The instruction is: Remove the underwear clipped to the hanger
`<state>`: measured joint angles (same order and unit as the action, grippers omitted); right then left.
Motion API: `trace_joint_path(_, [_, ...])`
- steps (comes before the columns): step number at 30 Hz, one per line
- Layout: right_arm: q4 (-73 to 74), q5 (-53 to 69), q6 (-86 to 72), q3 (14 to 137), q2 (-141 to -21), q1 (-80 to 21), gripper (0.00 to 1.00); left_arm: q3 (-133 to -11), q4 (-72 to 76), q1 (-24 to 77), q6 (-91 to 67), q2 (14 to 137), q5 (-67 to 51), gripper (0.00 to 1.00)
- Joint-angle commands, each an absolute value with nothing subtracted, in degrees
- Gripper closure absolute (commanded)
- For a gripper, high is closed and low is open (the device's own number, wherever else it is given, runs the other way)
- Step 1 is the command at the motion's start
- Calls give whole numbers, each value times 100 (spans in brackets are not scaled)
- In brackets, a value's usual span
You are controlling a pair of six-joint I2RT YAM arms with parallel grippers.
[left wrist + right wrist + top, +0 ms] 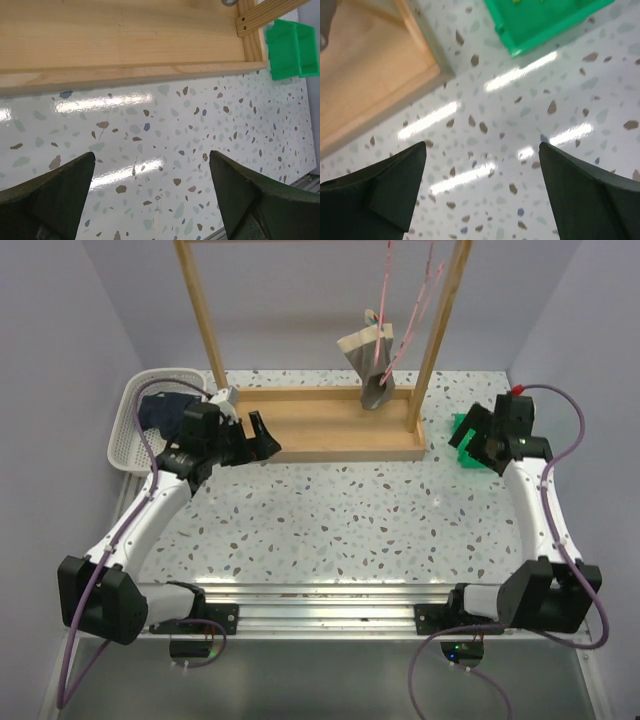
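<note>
Hanging clipped to the pink hanger (387,290) inside the wooden rack (330,430), the grey underwear (372,360) is noted. Navy underwear (165,412) lies in the white basket (125,420). Left claw (151,155) and right claw (482,145) are both released, empty, above the tabletop (350,520).

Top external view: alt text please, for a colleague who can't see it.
The grey underwear hangs from a pink hanger inside the wooden rack; the navy underwear lies in the white basket at left. The left tool and right tool are open and empty, at opposite ends of the rack's base.
</note>
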<state>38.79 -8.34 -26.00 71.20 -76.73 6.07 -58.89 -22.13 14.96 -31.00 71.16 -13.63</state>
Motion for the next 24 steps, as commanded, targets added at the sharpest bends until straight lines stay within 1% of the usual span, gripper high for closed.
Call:
trace_joint_path(1, [4543,481,-2392,6532,-7015,475,2,-6512,-1740,1468,-2725,7442,-1678,0])
trace_joint_path(5, [5017,1176,-2364,6170,-6145,353,2,-6951,-1312,1485,-2549,8015,-2135,0])
trace_joint_path(8, [5316,1240,-2347,6003,-5679,44,2,-7338,-898,1520,-2584,8375,-2565,0])
trace_joint_path(10, [5475,1213,-2347,5889,-5389,-104,2,-7820,-835,1538,-2645,8594,-2689,0])
trace_joint_path(12, [5668,1484,-2294,5862,-5248,-141,2,-8364,-922,1582,-2663,8709,-2690,0])
trace_joint_path(15, [5932,2064,-2128,6116,-5080,-219,2,-8927,-1326,1600,-2672,8868,-2462,0])
trace_joint_path(18, [6064,2293,-2135,6836,-4905,-343,2,-8974,-1590,1600,-2646,8746,-2277,0])
trace_joint_path(19, [6125,2346,-2136,7264,-4930,-369,2,-8956,-1643,1600,-2672,8684,-2242,0])
trace_joint_path(22, [6354,2601,-2066,7970,-5185,-395,2,-9227,-1714,1600,-2838,8464,-2232,0])
trace_joint_path(23, [6520,2654,-2039,8067,-5368,-422,2,-9411,-1844,1600,-2900,8446,-2215,0])
trace_joint_path(24, [6556,2646,-1978,8129,-5422,-448,2,-9926,-1950,1600,-2953,8481,-2119,0])
